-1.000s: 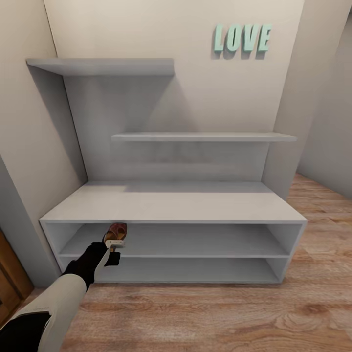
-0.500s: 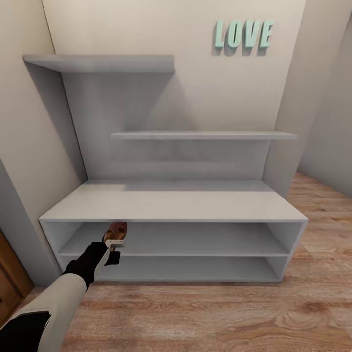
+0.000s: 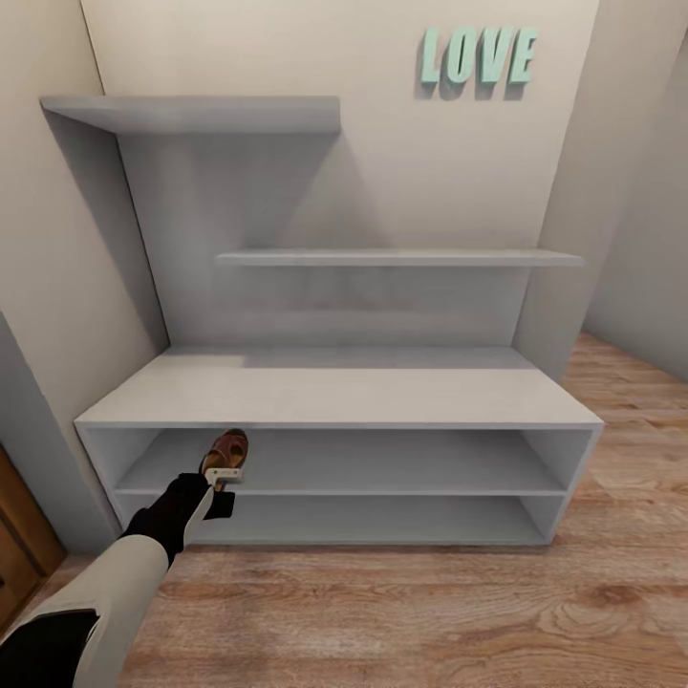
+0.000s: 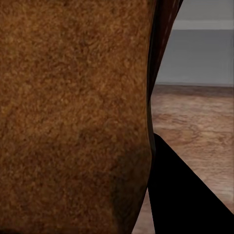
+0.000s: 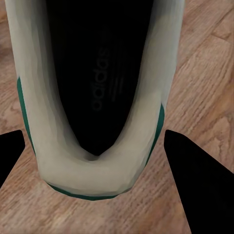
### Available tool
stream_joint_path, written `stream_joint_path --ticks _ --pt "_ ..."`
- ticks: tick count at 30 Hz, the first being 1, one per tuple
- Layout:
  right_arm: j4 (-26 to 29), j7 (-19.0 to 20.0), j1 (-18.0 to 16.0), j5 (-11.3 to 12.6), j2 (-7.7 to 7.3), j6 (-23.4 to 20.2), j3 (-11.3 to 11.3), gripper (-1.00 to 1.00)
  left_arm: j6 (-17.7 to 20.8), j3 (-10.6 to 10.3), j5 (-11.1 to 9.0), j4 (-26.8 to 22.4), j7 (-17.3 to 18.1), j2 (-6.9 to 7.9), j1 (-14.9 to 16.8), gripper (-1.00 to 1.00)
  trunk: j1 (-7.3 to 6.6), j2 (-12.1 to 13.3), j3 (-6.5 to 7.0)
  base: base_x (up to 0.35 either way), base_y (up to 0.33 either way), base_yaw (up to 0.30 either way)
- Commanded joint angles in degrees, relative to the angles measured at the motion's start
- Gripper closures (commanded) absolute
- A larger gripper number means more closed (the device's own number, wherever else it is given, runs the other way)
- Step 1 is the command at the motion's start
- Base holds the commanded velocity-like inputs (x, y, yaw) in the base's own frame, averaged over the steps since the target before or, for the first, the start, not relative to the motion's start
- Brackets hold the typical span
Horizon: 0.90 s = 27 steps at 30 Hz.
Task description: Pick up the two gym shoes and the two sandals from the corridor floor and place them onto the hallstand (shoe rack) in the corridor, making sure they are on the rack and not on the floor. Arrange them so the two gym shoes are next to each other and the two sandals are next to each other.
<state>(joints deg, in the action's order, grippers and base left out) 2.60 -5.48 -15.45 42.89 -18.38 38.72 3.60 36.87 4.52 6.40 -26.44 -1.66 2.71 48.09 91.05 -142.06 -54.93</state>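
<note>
My left gripper [image 3: 222, 475] is shut on the heel of a brown sandal [image 3: 229, 447], holding it at the front left of the upper open level of the pale grey hallstand [image 3: 363, 397]. In the left wrist view the sandal's brown leather [image 4: 73, 112] is very close, with one black finger [image 4: 180, 195] beside it. In the right wrist view a white gym shoe [image 5: 92, 180] with green trim and a dark inside hangs heel-first over the corridor floor [image 5: 204, 58]. My right gripper [image 5: 92, 141] is shut on it, its fingers [image 5: 200, 185] against either side of the heel.
Two stepped wall shelves [image 3: 401, 258] rise above the bench. Teal LOVE letters [image 3: 478, 55] hang on the wall. A brown door [image 3: 19, 545] stands at the left. Wood floor [image 3: 430, 612] runs in front of the rack and off to the right.
The camera has shifted a little, so the rack sits slightly differently in the picture. My left arm and the sandal hold the same place at the shelf's front.
</note>
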Motion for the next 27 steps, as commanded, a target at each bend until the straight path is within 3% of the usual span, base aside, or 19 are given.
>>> stream_joint_path --ticks 1,27 --pt "0.0 -0.3 0.0 -0.6 0.01 0.0 0.4 1.00 0.3 0.3 0.8 -0.1 0.4 -0.02 0.0 1.00 -0.01 0.0 -0.06 0.000 0.000 0.000" --pt "0.0 -0.3 0.0 -0.5 0.01 0.0 0.4 1.00 0.1 0.3 0.8 -0.1 0.4 0.19 0.0 1.00 -0.01 0.0 -0.06 0.094 0.011 0.000"
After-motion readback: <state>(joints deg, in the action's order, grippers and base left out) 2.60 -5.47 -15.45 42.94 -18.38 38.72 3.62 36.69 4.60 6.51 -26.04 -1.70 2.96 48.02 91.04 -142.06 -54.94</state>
